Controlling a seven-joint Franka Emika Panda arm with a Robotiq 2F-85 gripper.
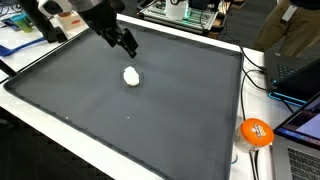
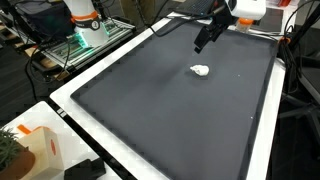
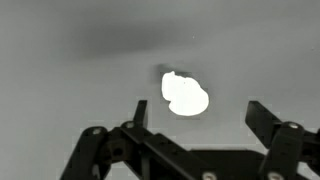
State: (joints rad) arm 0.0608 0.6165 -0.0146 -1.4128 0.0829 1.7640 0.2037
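One gripper [image 1: 128, 48], jaws spread wide, nothing between them. I see both fingers [image 3: 140, 112] in the wrist view with a clear gap and no contact with anything.

Nearest thing is a small white lump [image 1: 131, 76], crumpled-looking. I can't tell the material, maybe paper or tissue. It lies on the black mat [image 1: 90, 115], just ahead of the fingertips and apart from them. In the wrist view the white lump [image 3: 185, 93] sits beyond the finger ends, inside the span of the open jaws, closer to one finger than the other and touching neither. In both exterior views the gripper hangs above the mat, tilted, tips aimed down toward the lump. An exterior view shows the lump [image 2: 201, 70] just below and beside the tips [image 2: 198, 46].

The mat runs out in all directions from the tool, with a white border [image 1: 150, 30] framing it. The border edge closest to the gripper is just behind the arm.

Well away from the gripper, off the mat:
- A clear jar with an orange lid [image 1: 256, 132] sits past the far border, with cables near it.
- A laptop [image 1: 300, 70] is further out on that same side.
- A cardboard box [image 2: 40, 150] is at the corner most distant from the tool, in an exterior view.
- A green-lit rack [image 2: 85, 35] stands off the mat, away to one side of the arm.
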